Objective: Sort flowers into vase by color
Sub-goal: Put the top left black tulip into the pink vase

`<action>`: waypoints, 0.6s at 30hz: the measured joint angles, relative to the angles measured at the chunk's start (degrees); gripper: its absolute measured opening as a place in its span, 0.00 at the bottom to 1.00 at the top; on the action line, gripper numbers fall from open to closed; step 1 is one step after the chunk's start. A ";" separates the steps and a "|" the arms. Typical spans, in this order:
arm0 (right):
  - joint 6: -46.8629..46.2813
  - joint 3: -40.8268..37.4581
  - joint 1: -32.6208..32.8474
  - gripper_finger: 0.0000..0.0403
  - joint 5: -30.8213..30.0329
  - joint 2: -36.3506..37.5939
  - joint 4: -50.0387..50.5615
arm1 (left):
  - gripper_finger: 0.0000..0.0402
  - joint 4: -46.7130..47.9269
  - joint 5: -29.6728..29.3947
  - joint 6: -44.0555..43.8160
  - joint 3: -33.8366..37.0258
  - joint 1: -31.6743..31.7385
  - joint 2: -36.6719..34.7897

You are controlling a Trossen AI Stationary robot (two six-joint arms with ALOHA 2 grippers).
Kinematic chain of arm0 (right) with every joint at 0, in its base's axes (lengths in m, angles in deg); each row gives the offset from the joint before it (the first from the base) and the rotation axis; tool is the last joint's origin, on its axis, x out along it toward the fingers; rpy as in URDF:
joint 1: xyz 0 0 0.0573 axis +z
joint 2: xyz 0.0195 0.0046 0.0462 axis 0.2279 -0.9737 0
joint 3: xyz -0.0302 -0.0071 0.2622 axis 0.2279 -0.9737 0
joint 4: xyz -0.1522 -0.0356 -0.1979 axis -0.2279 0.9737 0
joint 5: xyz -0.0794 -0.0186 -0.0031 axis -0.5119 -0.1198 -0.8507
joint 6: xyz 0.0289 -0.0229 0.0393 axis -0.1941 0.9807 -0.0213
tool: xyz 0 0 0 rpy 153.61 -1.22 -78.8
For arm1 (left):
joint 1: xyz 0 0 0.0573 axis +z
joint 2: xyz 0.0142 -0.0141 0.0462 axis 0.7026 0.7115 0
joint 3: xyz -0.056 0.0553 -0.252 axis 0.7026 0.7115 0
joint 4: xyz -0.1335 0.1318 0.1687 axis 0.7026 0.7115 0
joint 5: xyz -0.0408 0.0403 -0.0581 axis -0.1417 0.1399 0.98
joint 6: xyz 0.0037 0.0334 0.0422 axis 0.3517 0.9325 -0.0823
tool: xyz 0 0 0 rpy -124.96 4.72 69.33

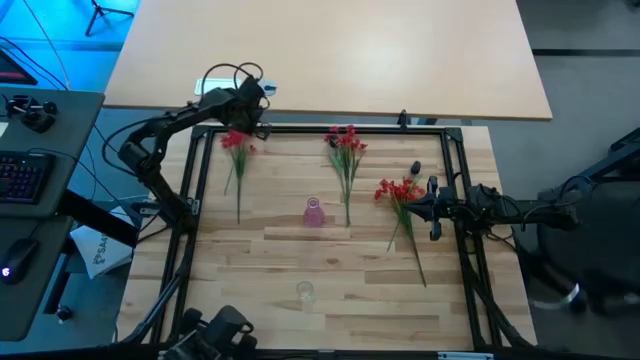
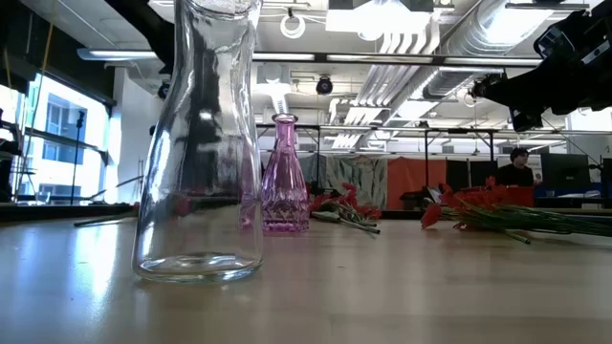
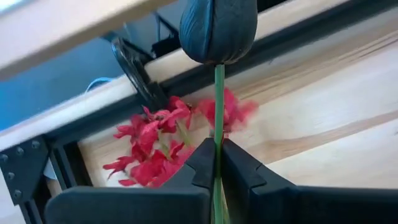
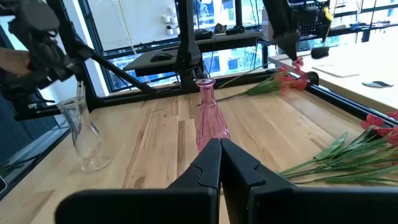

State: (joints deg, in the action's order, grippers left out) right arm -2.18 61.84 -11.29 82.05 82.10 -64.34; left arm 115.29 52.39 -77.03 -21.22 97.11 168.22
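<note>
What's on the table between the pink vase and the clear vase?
Nothing. In the high view, only bare wood separates the pink vase from the clear vase; the flower bunches lie off to the sides.

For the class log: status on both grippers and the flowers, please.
Left gripper shut on dark flower stem, above far-left red bunch. Right gripper shut, empty, near right bunch. Pink vase and clear vase empty. Nothing in the way.
</note>
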 joint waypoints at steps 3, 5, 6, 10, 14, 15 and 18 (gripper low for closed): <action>0.00 0.01 -0.01 0.00 0.00 0.01 0.01 | 0.04 0.28 2.43 -1.24 -0.07 0.00 -1.86; 0.00 -0.01 -0.01 0.00 0.00 0.01 0.01 | 0.05 1.53 3.62 -1.30 -0.02 -0.12 -2.06; 0.00 0.00 -0.01 0.00 0.00 0.00 0.01 | 0.05 2.34 3.68 -1.39 -0.01 -0.34 -2.06; 0.00 0.00 0.00 0.00 0.00 0.01 0.00 | 0.05 4.73 3.66 -1.96 -0.01 -1.73 -2.10; 0.00 -0.01 0.00 0.00 0.00 0.00 0.01 | 0.01 4.84 3.78 -2.32 -0.01 -3.35 -2.10; 0.00 0.01 -0.01 0.00 0.00 0.01 0.01 | 0.01 4.89 4.00 -2.31 -0.01 -3.63 -2.10; 0.00 -0.01 0.01 0.00 0.00 -0.01 -0.01 | 0.01 5.30 3.74 -1.55 -0.01 -4.53 -2.10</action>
State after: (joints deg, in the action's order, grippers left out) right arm -2.18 61.83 -11.28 82.05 82.09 -64.35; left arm 120.59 56.14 -78.58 -21.23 92.58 166.12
